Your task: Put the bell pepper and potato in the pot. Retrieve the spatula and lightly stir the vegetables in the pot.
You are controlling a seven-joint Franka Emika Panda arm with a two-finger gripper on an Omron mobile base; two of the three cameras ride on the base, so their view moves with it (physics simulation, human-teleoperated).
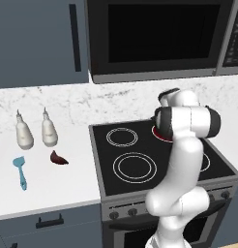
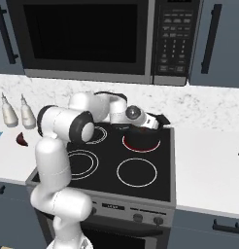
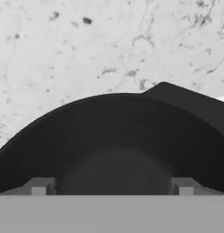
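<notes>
The black pot sits on the back right burner, which glows red. My gripper hovers just over the middle of the pot, and the arm blocks most of the pot in the left base view. The hand view looks into the dark pot; my gripper is open, its tips wide apart with nothing between them. On the left counter lie the maroon-brown potato and the blue spatula. The bell pepper is hidden from view.
Two white nozzle bottles stand behind the potato against the marble backsplash. A microwave hangs above the stove. The other three burners are bare. White counter continues right of the stove.
</notes>
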